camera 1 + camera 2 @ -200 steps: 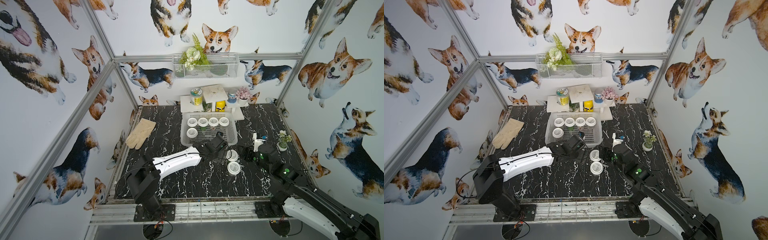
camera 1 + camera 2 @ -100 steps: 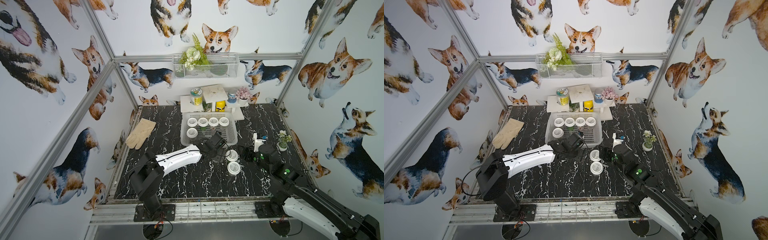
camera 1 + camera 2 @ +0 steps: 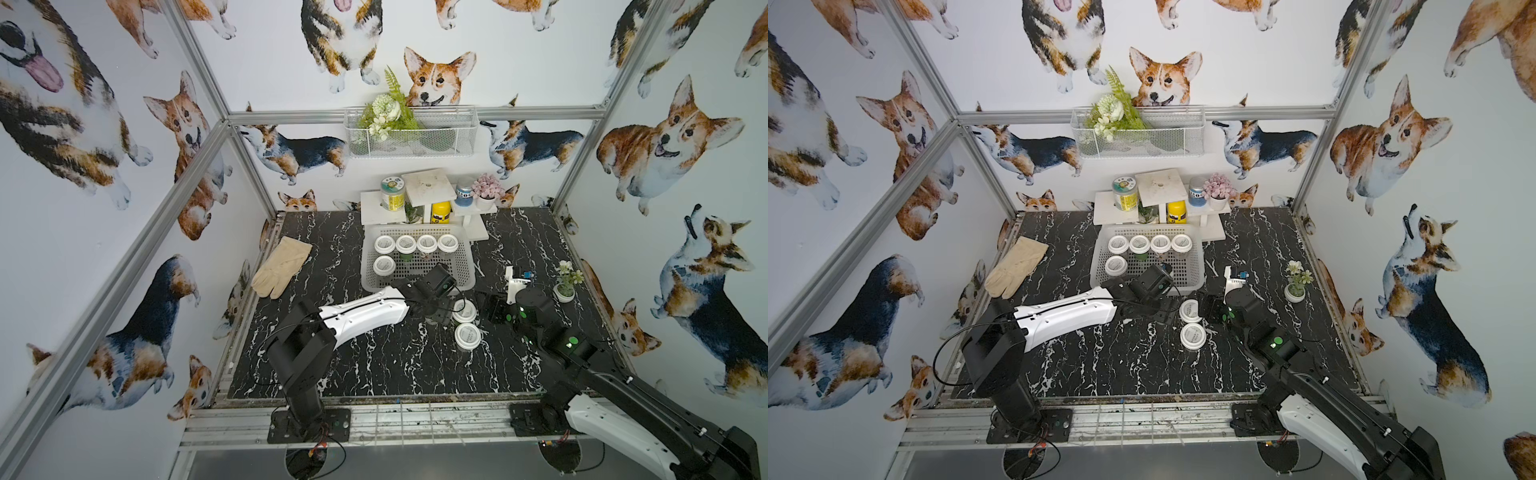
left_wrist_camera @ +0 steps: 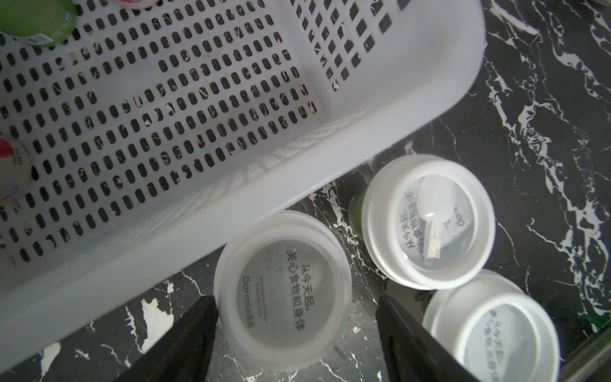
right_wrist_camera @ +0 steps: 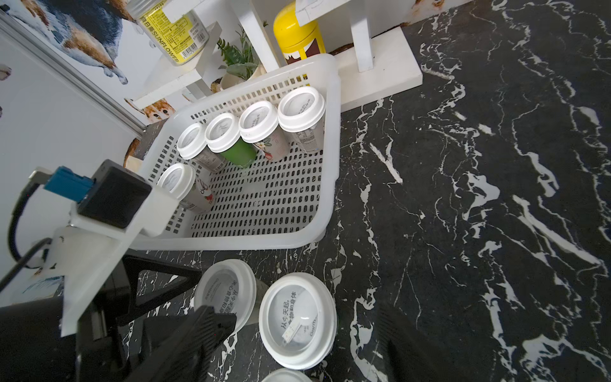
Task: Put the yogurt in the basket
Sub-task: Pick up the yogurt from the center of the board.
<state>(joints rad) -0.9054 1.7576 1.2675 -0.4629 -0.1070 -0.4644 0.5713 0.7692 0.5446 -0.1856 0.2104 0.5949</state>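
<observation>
Black marbled worktop (image 3: 374, 365): your white-lidded, grey-printed yogurt cups (image 3: 467, 336), five in the basket (image 3: 466, 266), three beside it; left claw (image 4: 296, 307) and right claw (image 5: 304, 316) gape, the left straddling one.

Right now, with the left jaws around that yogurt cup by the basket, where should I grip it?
Probably its round sides just under the lid, from straight above: the yogurt cup stands upright, with the basket rim close behind it and another cup beside it.

Bare basket (image 4: 165, 115) floor nearside; three yogurt cups (image 4: 426, 221) clustered just outside.
</observation>
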